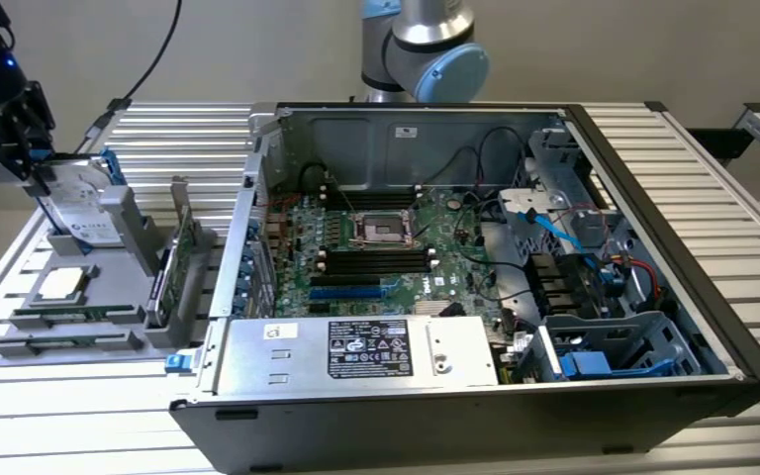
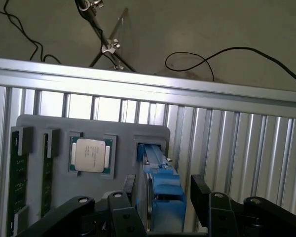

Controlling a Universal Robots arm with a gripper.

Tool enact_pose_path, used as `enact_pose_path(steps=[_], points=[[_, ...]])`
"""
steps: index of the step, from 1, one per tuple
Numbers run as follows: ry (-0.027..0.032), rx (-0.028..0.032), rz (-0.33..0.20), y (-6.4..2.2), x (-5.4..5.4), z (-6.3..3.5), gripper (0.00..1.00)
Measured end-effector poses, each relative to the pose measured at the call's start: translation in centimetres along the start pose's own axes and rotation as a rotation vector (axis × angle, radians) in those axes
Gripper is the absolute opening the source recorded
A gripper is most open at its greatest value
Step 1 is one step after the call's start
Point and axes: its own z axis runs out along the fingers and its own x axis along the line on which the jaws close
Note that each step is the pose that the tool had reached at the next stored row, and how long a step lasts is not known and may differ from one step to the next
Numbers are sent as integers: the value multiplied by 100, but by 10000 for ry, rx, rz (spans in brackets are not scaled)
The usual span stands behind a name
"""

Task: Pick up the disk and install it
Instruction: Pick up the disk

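Observation:
The disk (image 1: 83, 206) stands on edge in a slot of the grey holder tray (image 1: 127, 213) at the exterior view's left. It is silver with a white label and has a blue bracket. My gripper (image 1: 35, 176) hangs just over its top edge. In the wrist view the disk (image 2: 165, 182) is edge-on between the two black fingers (image 2: 129, 197). The gripper (image 2: 164, 197) is open and straddles the disk, with a small gap on each side.
The open computer case (image 1: 697, 297) lies in the middle of the slatted aluminium table, with its motherboard (image 1: 367, 257), a silver power supply box (image 1: 367, 351) and a drive cage (image 1: 617, 346) exposed. The tray also holds a square chip (image 2: 91, 154) and memory sticks (image 2: 17, 182).

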Motion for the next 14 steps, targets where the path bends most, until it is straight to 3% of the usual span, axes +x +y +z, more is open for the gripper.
enact_pose_path(steps=[14], points=[[-3,0,142,15,-5,30,56]])
